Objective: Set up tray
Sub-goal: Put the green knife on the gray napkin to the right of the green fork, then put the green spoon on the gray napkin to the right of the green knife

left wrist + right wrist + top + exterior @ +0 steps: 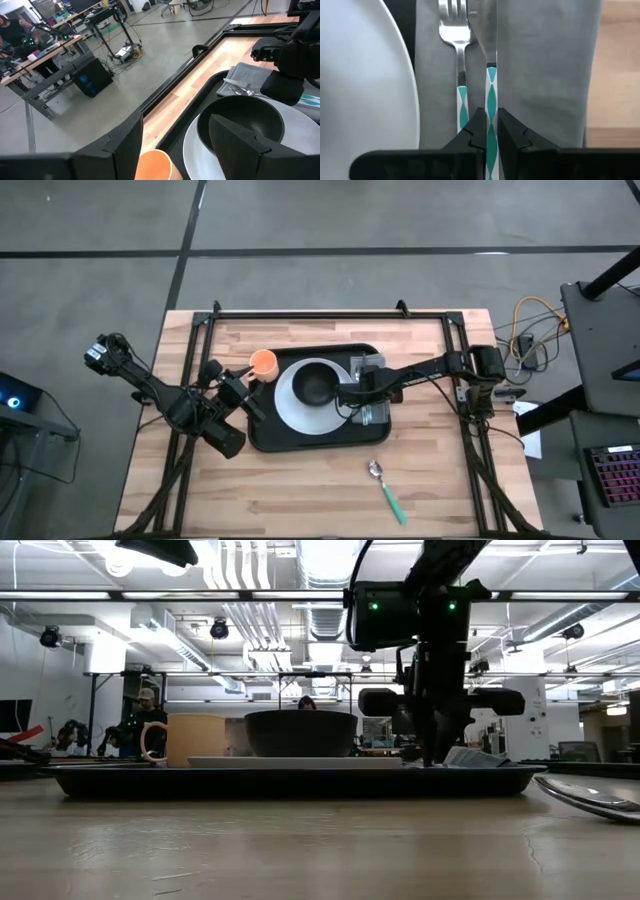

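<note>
Tray (262, 435) mid-table, nearly set: plate (292, 408), bowl (318, 386), cup (263, 362), napkin (545, 65), fork (455, 30) on it. Right gripper (491, 131) clenched on knife (490, 75) over napkin. Spoon (384, 490) left on table. Left gripper (175, 145) released, by cup.

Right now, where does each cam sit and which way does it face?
High: overhead, straight down on the table; both arms show, left gripper by the orange cup, right gripper over the tray.
Low: table height, level across the tray; one arm drops in from above.
Left wrist: past its own fingers at the black bowl and plate.
Right wrist: down onto the knife, fork and napkin.
Shared: high and low both see cup, bowl, tray.
</note>
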Controlling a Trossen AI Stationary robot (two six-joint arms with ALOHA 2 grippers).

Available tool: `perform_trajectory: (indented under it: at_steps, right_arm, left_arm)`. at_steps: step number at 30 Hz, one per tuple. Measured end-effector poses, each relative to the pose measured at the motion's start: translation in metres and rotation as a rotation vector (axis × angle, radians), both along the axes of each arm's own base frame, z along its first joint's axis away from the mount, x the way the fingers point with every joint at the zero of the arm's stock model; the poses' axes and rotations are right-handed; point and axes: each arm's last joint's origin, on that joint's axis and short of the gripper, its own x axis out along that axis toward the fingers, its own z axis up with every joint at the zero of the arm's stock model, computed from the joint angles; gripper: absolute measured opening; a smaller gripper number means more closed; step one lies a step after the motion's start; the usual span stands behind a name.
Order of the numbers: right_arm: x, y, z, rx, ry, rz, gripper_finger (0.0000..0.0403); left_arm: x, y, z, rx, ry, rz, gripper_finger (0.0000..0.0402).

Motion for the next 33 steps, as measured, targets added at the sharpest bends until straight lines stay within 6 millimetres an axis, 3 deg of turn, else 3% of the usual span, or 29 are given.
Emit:
perform_trajectory:
  at_steps: [8,14,20,26,30,33]
  right_arm:
    - [0.001,0.002,-0.009,0.038,0.022,-0.001,0.0017]
    - [0.000,0.002,-0.009,0.060,0.029,0.014,0.0067]
    - [0.005,0.003,0.004,0.058,0.004,0.083,0.0109]
    - [0.009,0.004,0.024,0.034,0.057,0.152,0.0113]
    - [0.008,0.019,0.044,0.035,0.128,0.205,0.0102]
    - [0.012,0.051,0.058,0.042,0.095,0.303,0.0095]
  left_arm:
    - [0.000,0.000,0.000,0.010,0.012,-0.005,0.0208]
    - [0.000,0.000,0.000,0.011,0.014,-0.005,0.0208]
    - [0.000,0.000,0.000,0.011,0.014,-0.005,0.0208]
    - [0.000,0.000,0.000,0.010,0.014,-0.006,0.0208]
    - [0.000,0.000,0.000,-0.003,0.023,-0.012,0.0208]
    - [0.000,0.000,-0.001,-0.007,0.034,-0.015,0.0208]
